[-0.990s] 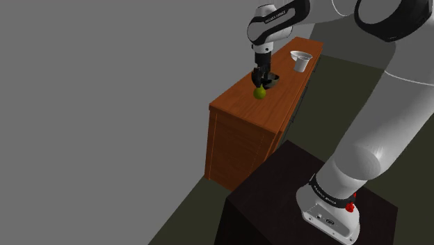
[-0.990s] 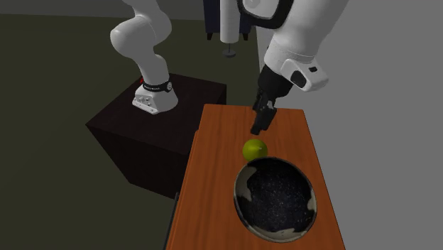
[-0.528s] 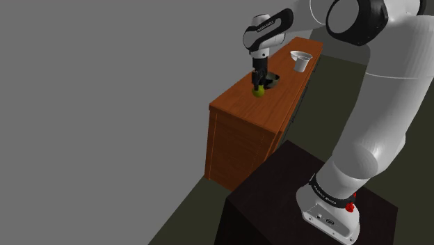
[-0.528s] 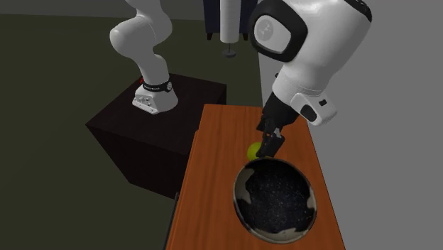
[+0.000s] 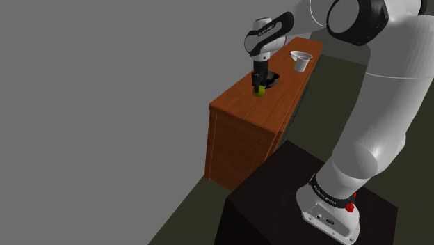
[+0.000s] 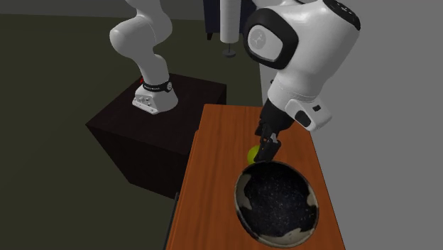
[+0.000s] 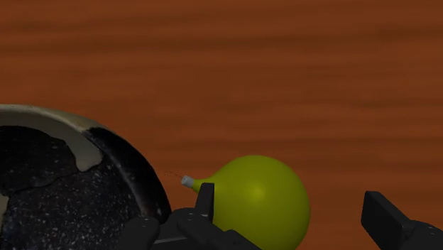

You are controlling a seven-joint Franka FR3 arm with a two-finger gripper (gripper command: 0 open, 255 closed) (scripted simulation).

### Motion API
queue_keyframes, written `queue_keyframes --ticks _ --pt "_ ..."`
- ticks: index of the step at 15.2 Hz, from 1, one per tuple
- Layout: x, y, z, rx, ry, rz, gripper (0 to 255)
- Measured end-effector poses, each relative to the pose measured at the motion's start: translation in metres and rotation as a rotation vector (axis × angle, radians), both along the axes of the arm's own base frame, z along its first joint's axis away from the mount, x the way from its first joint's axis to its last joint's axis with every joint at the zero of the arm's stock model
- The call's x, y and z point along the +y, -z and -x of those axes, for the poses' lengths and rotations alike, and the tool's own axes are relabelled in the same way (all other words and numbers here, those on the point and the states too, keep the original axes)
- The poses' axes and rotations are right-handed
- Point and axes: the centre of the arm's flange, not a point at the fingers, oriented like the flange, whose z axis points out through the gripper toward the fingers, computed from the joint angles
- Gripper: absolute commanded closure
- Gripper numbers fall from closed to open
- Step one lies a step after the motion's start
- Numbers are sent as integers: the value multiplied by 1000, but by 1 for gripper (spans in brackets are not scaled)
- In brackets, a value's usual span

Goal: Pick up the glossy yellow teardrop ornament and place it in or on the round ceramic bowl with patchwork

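The ornament (image 7: 259,202) lies on its side on the cabinet (image 6: 213,163) top, midway between its long edges, just beside the bowl (image 7: 135,170). The gripper (image 7: 291,206) is spread around it, one finger at its neck, the other apart.

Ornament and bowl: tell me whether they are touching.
Apart. In the wrist view a strip of wooden top shows between the rim of the bowl and the capped tip of the ornament.
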Motion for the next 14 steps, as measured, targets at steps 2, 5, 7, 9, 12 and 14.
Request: queue_keyframes --ticks 2,5,7,9,12,14 --pt "1 0 0 2 1 0 0" --pt "0 -1 0 1 0 1 255" --pt "-2 -2 -1 0 1 2 255" --pt "-3 -3 0 -2 -1 4 255" --pt "-5 -3 3 8 -9 17 255" --pt "-8 -4 4 10 -22 38 255"
